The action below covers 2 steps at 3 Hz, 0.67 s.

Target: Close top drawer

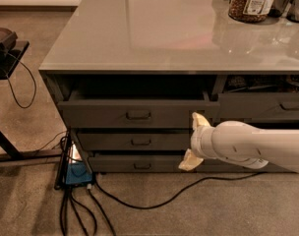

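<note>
Two spread fingers (199, 120) of the gripper (194, 142) at right edge of ajar top drawer (115, 113)

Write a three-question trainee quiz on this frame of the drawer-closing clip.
1. True or false: the top drawer is fully shut.
2. Where is the gripper? A) inside the top drawer; B) in front of it, by its right end, fingers spread; C) by its left end.
3. How many shallower drawers sit below the top drawer in its column?
Key: 1 false, it stands pulled out; 2 B; 3 two.
</note>
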Available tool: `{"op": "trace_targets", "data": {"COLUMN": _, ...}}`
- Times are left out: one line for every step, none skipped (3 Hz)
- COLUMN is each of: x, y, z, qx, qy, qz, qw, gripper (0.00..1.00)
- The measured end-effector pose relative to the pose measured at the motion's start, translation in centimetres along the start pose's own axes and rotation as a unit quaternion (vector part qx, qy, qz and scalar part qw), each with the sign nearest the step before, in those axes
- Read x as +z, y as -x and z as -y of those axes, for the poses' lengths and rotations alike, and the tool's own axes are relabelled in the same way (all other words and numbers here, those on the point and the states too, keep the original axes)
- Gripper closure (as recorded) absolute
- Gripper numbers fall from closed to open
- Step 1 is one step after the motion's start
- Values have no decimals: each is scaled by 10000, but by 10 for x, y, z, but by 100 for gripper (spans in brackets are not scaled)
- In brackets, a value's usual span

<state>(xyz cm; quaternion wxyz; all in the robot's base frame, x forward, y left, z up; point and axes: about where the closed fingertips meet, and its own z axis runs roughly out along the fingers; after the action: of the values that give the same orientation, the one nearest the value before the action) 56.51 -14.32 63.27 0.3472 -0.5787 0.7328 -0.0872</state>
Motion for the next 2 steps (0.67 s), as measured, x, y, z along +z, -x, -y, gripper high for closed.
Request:
{"op": "trace_targets", "data": {"x": 12, "y": -4, "z": -14, "qx": -199, "qy": 697, "qz": -185, "qw": 9972, "gripper": 19}}
{"op": "trace_targets", "data": {"x": 25, "y": -7, "z": 5, "qx": -166, "qy": 871, "qz": -252, "qw": 9957, "gripper": 43}}
